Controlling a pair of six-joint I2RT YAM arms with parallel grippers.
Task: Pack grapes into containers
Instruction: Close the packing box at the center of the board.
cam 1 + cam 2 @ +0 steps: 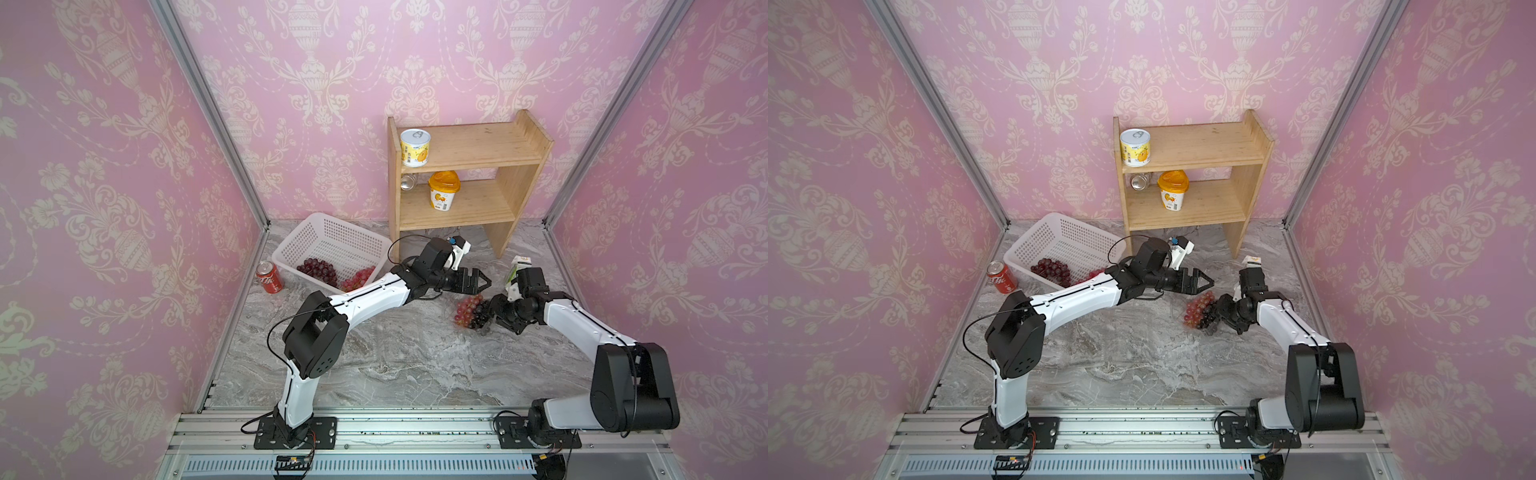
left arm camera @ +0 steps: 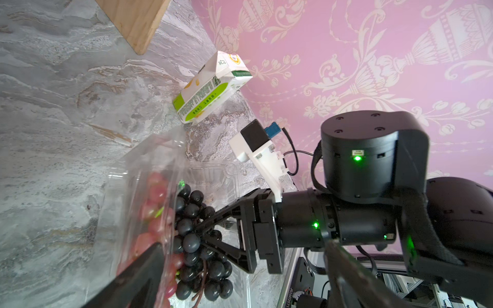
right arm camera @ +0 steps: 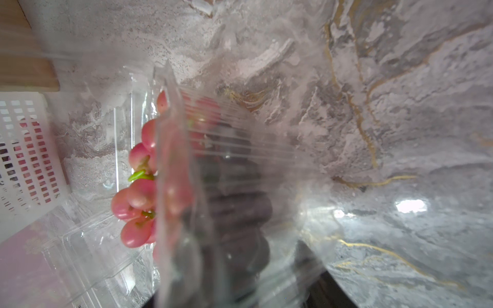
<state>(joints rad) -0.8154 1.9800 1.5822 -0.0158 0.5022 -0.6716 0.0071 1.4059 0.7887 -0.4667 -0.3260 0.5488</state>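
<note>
A pink bunch of grapes (image 1: pixel 464 309) and a black bunch (image 1: pixel 480 316) lie together in a clear container (image 2: pixel 149 160) right of the table's middle. One clear wall stands upright between the two bunches. My right gripper (image 1: pixel 492 309) comes in from the right, and its fingers (image 2: pixel 221 216) are closed in on the black grapes (image 2: pixel 190 242), tips buried among them. My left gripper (image 1: pixel 486 284) hovers just behind the container, open and empty. The container's clear lid is beside the pink grapes (image 3: pixel 138 192). Clear plastic blurs the right wrist view.
A white basket (image 1: pixel 332 245) at the back left holds a dark red bunch (image 1: pixel 318 268) and a lighter red bunch (image 1: pixel 358 279). A cola can (image 1: pixel 269 277) stands beside it. A wooden shelf (image 1: pixel 469 166) with tubs stands at the back. A milk carton (image 1: pixel 517 270) stands behind my right wrist.
</note>
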